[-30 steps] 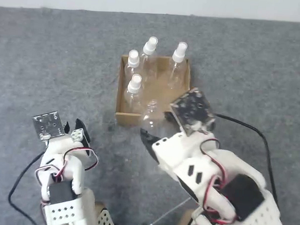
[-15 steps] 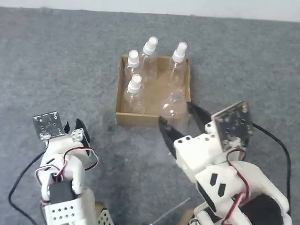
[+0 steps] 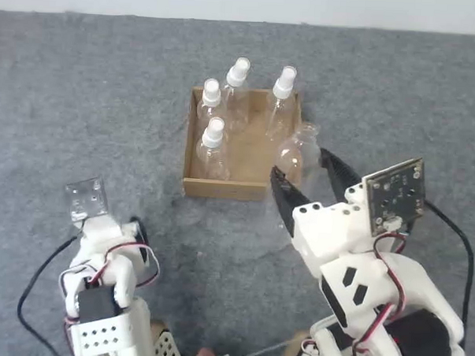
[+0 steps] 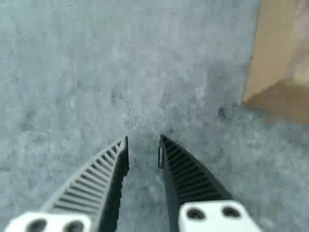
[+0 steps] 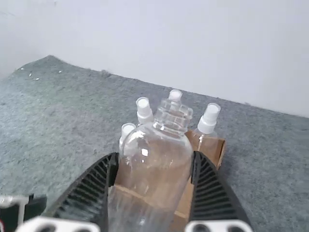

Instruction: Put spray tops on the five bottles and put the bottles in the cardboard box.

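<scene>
No legible text, number, brand or sign in any view. Clear bottles: no readable label. Cardboard box: plain brown walls. Circuit boards on arm wrists: marks too small to read.
</scene>
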Tool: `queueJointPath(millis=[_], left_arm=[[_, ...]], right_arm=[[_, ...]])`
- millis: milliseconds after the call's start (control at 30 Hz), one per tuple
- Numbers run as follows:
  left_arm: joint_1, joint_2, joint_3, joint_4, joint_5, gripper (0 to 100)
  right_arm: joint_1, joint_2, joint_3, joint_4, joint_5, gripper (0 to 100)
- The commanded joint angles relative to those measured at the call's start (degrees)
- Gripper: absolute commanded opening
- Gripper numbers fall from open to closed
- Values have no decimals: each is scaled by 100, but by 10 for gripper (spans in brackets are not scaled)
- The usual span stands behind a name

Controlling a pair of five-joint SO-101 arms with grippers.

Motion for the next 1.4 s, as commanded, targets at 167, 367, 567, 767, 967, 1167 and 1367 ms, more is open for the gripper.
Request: queueJointPath(millis=[167,367,567,767,967,1167,1367], left_arm=[[9,-105,-40,211,-44,96],[18,-105,-40,211,-44,96],[26,-105,-40,211,-44,96],[26,-105,-40,211,-44,96],[26,-105,-40,211,-44,96],[26,-105,-40,211,-44,96],[26,-105,-40,211,-44,96]], right_arm=[[242,-66,-18,-242,35,42],[233,-145,0,-198,35,42],[233,-145,501,-787,62,40],[233,-145,659,-980,62,41],[233,-145,659,-980,62,42],[444,-444,659,-971,79,40],[848,-1138,686,-980,571,38]])
